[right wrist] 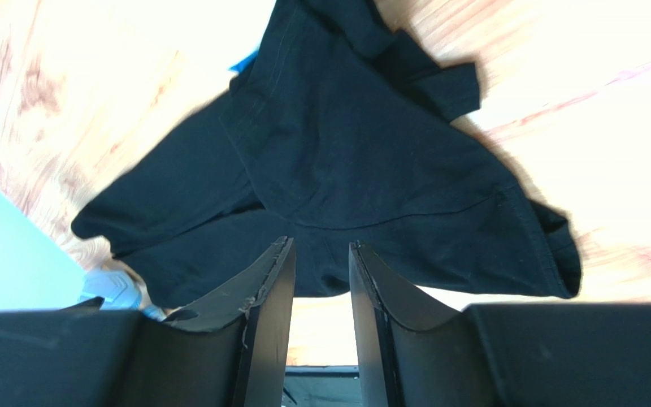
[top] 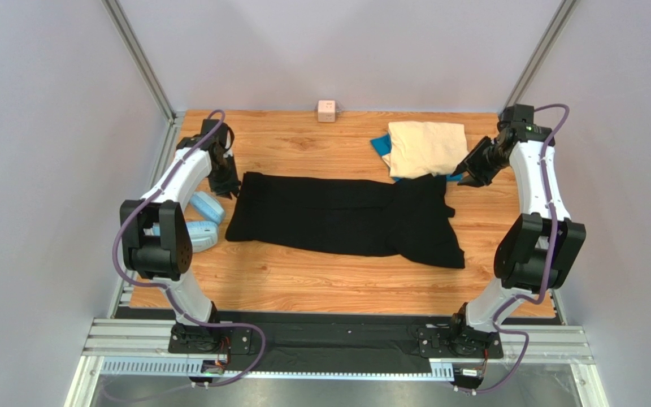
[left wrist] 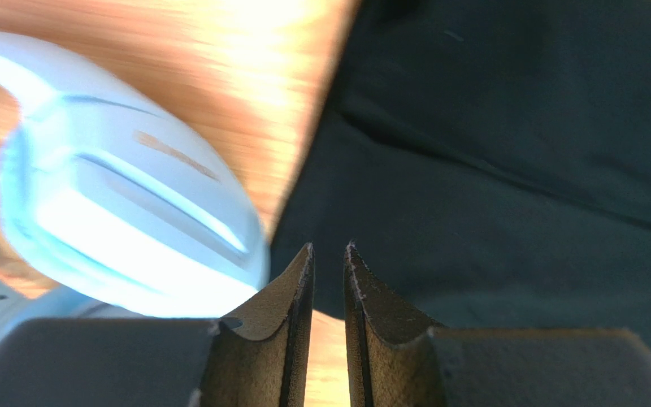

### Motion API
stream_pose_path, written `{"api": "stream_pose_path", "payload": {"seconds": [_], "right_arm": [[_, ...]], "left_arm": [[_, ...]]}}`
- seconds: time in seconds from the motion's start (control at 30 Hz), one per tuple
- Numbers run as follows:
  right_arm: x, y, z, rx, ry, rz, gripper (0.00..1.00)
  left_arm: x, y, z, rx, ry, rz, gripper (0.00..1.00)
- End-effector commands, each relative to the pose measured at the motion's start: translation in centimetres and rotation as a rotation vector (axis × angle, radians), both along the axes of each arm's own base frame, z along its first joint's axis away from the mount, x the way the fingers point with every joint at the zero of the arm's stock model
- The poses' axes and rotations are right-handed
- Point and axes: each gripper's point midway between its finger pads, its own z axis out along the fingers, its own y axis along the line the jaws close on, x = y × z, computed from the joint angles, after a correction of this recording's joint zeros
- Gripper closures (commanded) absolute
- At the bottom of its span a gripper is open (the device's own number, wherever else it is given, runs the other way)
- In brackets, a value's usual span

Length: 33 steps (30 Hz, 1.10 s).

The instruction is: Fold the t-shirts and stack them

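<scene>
The black t-shirt (top: 346,220) lies spread flat across the middle of the table, its body to the left and a sleeve bunched at the right. The cream-beige t-shirt (top: 425,148) lies folded at the back right on top of the bright blue t-shirt (top: 379,146), of which only an edge shows. My left gripper (top: 225,185) hovers at the black shirt's left edge (left wrist: 516,170), its jaws a narrow gap apart and empty (left wrist: 329,248). My right gripper (top: 471,174) hangs just right of the cream shirt, slightly open and empty (right wrist: 320,242), above the black shirt (right wrist: 363,170).
Two bulky, rounded light-blue plastic objects lie at the left table edge, next to the left gripper, and they also show in the left wrist view (left wrist: 125,212). A small pink cube (top: 327,110) sits at the back wall. Grey walls close in both sides.
</scene>
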Motion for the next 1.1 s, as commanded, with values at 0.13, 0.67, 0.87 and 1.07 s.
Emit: {"api": "stream_pose_path", "payload": {"seconds": [0.13, 0.67, 0.87, 1.07], "right_arm": [[-1.5, 5.4, -2.4, 0.051, 0.02, 0.136, 0.65], [-5.5, 6.4, -12.9, -0.024, 0.363, 0.167, 0.81], [-5.7, 5.6, -13.8, -0.063, 0.437, 0.158, 1.0], [-6.0, 4.3, -14.3, -0.112, 0.483, 0.151, 1.0]], "left_arm": [[-0.6, -8.5, -1.8, -0.142, 0.01, -0.203, 0.76], [-4.0, -12.0, -7.8, -0.166, 0.262, -0.282, 1.0], [-5.4, -10.0, -8.7, -0.067, 0.376, -0.299, 1.0], [-6.4, -7.8, -7.7, -0.046, 0.388, -0.274, 1.0]]}}
